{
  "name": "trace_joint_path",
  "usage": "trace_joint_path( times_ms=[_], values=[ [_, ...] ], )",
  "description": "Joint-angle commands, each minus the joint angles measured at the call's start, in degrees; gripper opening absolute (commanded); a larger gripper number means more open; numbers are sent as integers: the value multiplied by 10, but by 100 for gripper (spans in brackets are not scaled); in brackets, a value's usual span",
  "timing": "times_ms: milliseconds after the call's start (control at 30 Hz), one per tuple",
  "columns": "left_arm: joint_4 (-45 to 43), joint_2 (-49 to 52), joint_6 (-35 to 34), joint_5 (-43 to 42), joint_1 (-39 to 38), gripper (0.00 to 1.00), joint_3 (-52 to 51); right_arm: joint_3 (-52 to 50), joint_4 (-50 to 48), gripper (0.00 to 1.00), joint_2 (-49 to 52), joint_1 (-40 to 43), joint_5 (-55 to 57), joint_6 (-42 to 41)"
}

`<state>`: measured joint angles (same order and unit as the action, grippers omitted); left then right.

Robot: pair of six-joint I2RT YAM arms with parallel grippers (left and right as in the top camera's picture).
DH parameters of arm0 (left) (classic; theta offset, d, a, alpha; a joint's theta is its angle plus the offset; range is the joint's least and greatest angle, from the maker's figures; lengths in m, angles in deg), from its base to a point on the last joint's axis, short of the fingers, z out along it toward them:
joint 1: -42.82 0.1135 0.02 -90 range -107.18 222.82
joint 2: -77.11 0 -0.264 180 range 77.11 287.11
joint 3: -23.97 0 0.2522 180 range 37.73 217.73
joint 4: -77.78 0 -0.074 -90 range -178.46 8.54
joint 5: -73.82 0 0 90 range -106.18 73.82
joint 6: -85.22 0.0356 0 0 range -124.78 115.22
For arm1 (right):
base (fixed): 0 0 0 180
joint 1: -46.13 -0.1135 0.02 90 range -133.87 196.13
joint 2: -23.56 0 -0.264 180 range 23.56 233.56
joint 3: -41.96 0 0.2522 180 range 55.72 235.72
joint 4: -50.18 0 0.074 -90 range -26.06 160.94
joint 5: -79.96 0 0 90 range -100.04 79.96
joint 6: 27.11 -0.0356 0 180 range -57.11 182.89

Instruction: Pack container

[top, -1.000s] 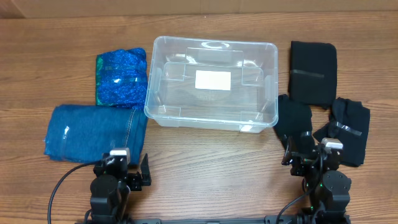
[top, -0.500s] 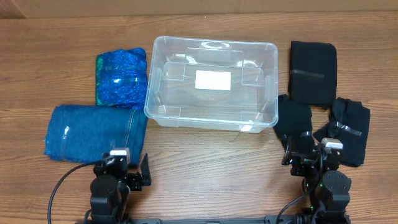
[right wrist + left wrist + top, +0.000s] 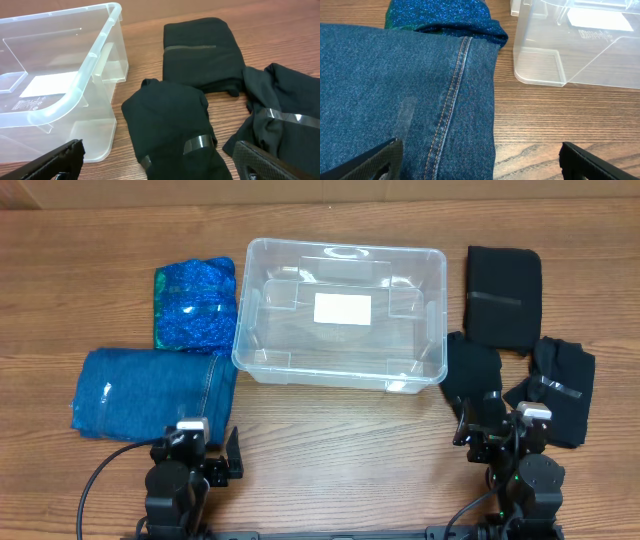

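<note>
Lying mouth-up on the tabletop (image 3: pixel 340 435), the clear container (image 3: pixel 243 332) runs lengthwise left to right, white label (image 3: pixel 343 308) on its floor; left claw (image 3: pixel 198 448) and right claw (image 3: pixel 500 430) gape apart.

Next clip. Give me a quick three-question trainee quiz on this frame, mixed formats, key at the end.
1. True or false: the container already holds a garment.
2. How many black folded garments lie on the container's right-arm side? A) one B) two C) three
3. Fill in: the garment nearest the left pincer is folded blue ____.
Key: 1 false, it is empty; 2 C; 3 denim.
</note>
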<state>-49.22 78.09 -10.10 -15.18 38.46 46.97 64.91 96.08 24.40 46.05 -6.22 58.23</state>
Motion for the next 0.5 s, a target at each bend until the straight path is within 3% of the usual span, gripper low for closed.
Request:
trace_joint_path(
  times_ms=[0,33,100,200,400,467],
  values=[
    [-4,-3,15,-6,3,100,-1,-6,1,100,-7,2,-1,0],
    [-30,-3,0,-18,3,100,-1,-6,1,100,-7,2,-1,0],
    [-52,-3,-101,-124,3,100,-1,-6,1,100,-7,2,-1,0],
    [-106,-3,-158,-173,3,100,-1,-6,1,100,-7,2,-1,0],
    [-69,48,-207,-73,3,100,87,-6,1,100,-7,2,-1,0],
    [-56,141,-198,-71,3,100,184,-6,1,100,-7,2,-1,0]
  ],
)
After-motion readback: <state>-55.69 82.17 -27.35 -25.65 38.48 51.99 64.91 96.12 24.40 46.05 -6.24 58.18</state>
